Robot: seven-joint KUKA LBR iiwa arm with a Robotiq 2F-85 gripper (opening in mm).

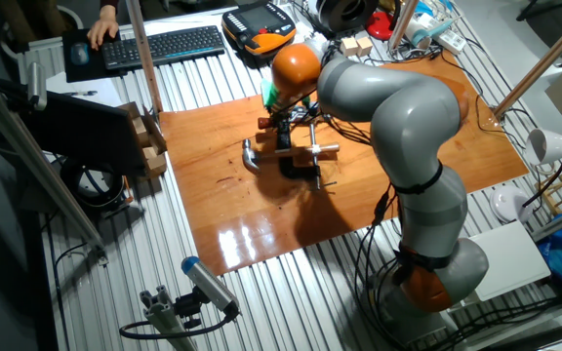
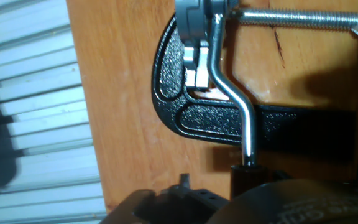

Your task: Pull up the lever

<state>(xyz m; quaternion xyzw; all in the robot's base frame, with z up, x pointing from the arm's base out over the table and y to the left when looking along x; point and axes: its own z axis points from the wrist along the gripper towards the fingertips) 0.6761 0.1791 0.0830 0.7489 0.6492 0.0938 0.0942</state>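
**A:** Which step is this?

**B:** The approach, I'd say. In the fixed view the gripper [image 1: 287, 123] hangs low over the black clamp [image 1: 301, 166], which lies on the wooden board [image 1: 261, 229] with a hammer [image 1: 254, 156] lying across it. Nothing looks lifted yet.

**A:** And the lever?

**B:** The hand view shows it best: a shiny bent metal bar [image 2: 232, 87] crossing the clamp's black frame [image 2: 185, 118], with the long threaded screw [image 2: 297, 18] running off to the right at the top. It sits near the middle of that picture, so the hand is roughly over it (roughly is the most I'd claim).

**A:** Is the gripper spread or pinched?

**B:** I can't tell. The fingertips don't show clearly in either view. The hand view has only dark, blurred shapes along its bottom edge, and in the fixed view the arm's own bulk covers the fingers.

**A:** So what does the next move call for?

**B:** My guess is getting the fingers on either side of the bar, closing firmly, then lifting straight up. The bar is thin and slick, so a shallow grip could slip off.

**A:** Anything else unclear?

**B:** The bar's lower end disappears into a dark stub, and I can't say what that is. The screw's far end is cut off at the frame.
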